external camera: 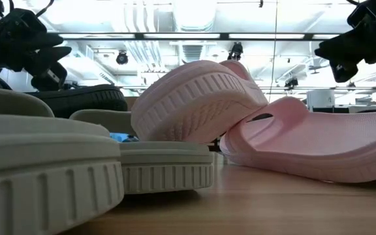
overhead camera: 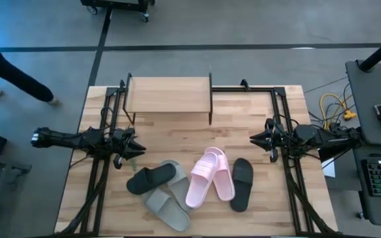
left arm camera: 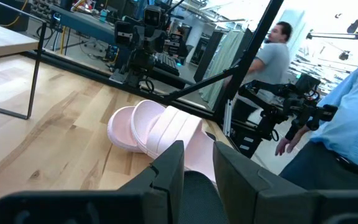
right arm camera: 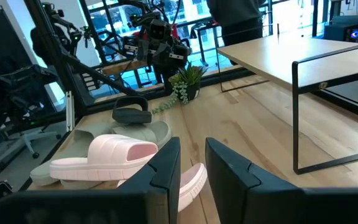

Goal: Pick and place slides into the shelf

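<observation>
Six slides heaped at the table's near edge, shelf [overhead camera: 169, 94] bare at the far edge.

Heaped loosely: pink pair [overhead camera: 210, 175] crossed, one leaning on the other; grey-green pair [overhead camera: 167, 198] partly under one black slide [overhead camera: 150, 178]; second black slide [overhead camera: 242, 184] flat beside the pink ones. None lifted yet, apparently awaiting a first pick. Left gripper [overhead camera: 130, 147] hovering just beside the black slide, right gripper [overhead camera: 262, 138] near the other black one, touching nothing. Fingers [left arm camera: 167, 171] and [right arm camera: 163, 167] of both parted by a narrow gap, pinching nothing. Slides between the two, toward the near edge.
</observation>
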